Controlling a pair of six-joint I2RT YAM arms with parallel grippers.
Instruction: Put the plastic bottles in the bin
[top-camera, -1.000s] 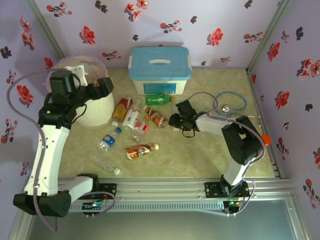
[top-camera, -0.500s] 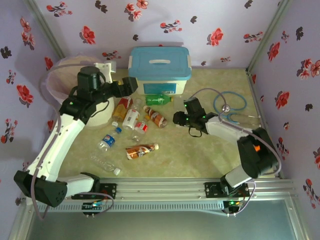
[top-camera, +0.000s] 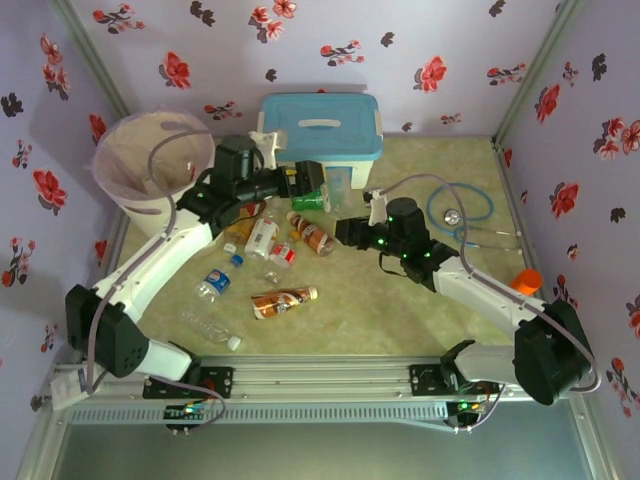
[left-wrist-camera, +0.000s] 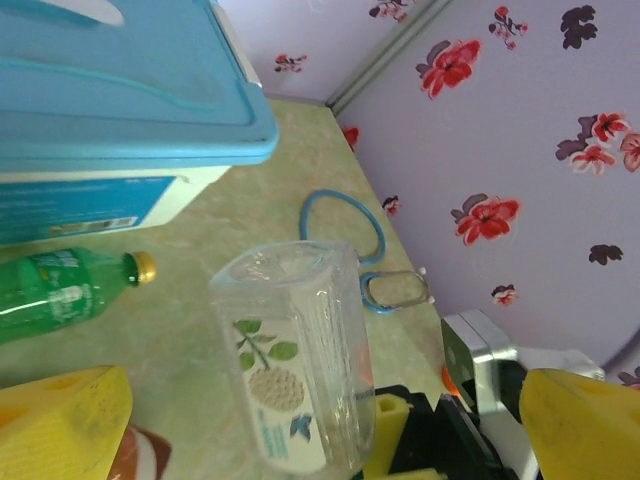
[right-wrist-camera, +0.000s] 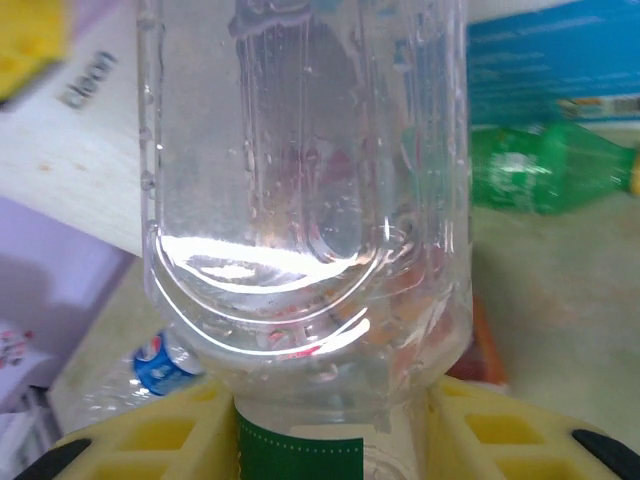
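Note:
My right gripper (top-camera: 345, 228) (right-wrist-camera: 335, 440) is shut on a clear plastic bottle (top-camera: 338, 190) (right-wrist-camera: 310, 150) with a green label, held up in front of the box. My left gripper (top-camera: 305, 182) (left-wrist-camera: 320, 420) is wide open just left of that bottle, which shows between its yellow fingers (left-wrist-camera: 60, 420). Several other plastic bottles lie on the table, among them a green one (top-camera: 310, 200) (left-wrist-camera: 60, 295), an amber one (top-camera: 283, 300) and a blue-labelled one (top-camera: 215, 282). The bin (top-camera: 150, 160), white with a pinkish liner, stands at the far left.
A white box with a light-blue lid (top-camera: 320, 135) stands at the back centre, close behind both grippers. A blue coiled cord (top-camera: 460, 205) lies at the right, and an orange cylinder (top-camera: 527, 280) sits by the right arm. Flowered walls close in three sides.
My left arm has swung right from over the bin to the front of the box and opened fully. My right arm has stretched out, raising the clear bottle toward the left gripper.

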